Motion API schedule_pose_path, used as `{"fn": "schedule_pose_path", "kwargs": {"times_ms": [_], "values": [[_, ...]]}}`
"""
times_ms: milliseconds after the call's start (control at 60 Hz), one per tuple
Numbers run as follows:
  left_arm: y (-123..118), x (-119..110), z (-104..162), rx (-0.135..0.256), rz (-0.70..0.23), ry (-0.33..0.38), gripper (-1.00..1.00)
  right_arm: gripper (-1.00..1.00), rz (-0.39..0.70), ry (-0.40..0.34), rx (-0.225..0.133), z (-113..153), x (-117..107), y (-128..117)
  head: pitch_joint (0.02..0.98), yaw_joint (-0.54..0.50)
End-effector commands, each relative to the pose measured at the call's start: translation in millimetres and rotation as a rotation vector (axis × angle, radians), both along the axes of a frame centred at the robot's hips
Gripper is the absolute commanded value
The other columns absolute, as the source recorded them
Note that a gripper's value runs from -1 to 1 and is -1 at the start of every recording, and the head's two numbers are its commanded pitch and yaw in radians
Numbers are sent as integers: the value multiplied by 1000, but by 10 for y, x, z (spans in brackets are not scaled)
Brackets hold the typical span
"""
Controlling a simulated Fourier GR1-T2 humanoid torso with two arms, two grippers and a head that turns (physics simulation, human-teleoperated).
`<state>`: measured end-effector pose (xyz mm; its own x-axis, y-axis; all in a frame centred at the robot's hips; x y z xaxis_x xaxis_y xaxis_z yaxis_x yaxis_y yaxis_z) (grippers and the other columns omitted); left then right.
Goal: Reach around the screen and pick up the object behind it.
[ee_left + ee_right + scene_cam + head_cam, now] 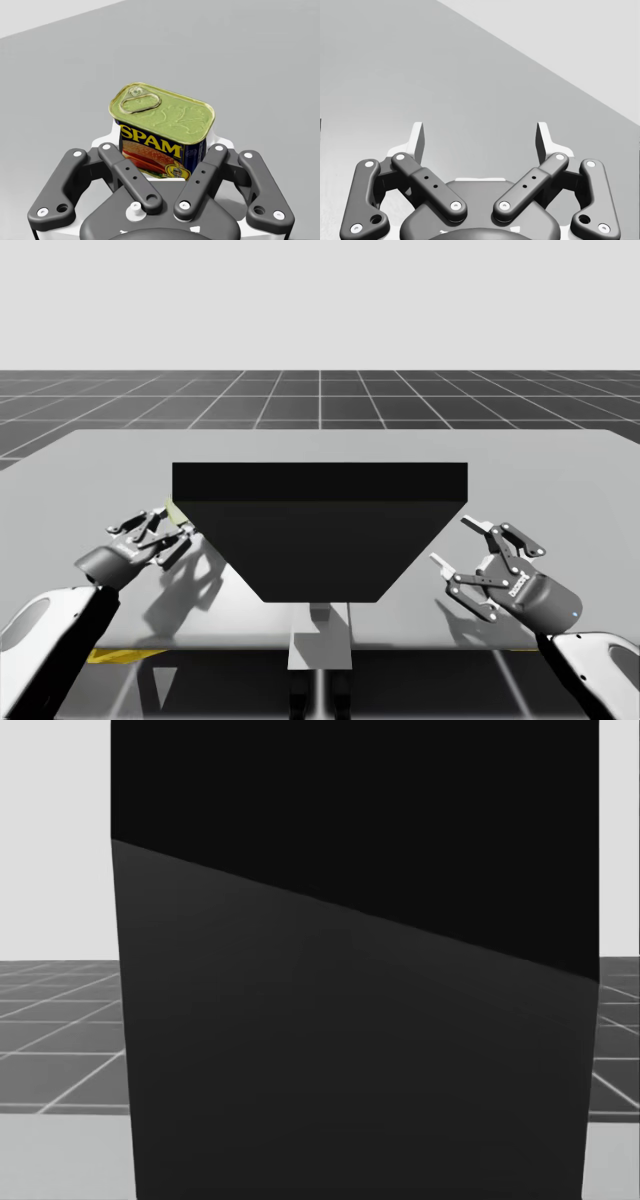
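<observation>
Grey table (pixel 560 470), our left gripper (pixel 160 145) clamped on the yellow-topped can (pixel 165 117), right gripper (pixel 481 137) wide apart, black screen (pixel 320 530) between them

A broad, flat black screen (pixel 320 540) stands upright. Just behind its left end, a rectangular blue tin (pixel 162 135) sits upright, its yellow-green pull-tab lid on top.

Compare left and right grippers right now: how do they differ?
Left gripper is shut on the can; right gripper is open and empty. Left gripper sits at the screen's left edge; right gripper stands apart from its right side. Both share the same dark linkage build.
</observation>
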<state>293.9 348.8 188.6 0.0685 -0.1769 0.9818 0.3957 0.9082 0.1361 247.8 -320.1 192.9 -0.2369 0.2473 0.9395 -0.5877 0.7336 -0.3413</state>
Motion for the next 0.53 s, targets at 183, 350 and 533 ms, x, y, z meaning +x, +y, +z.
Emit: {"fn": "schedule_pose_path", "kwargs": {"times_ms": [183, 350, 533], "values": [[-87, 55, 916, 28, -69, -258, 1000, -1000, -14, -12, 6, 18, 4, -26, 146, 40], [-220, -94, 1306, 37, -67, -368, 1000, -1000, -16, -13, 12, 16, 13, -17, 147, 41], [-306, -259, 1537, 36, -56, -456, 1000, -1000, -22, -13, 23, 24, 21, -19, 147, 37]]}}
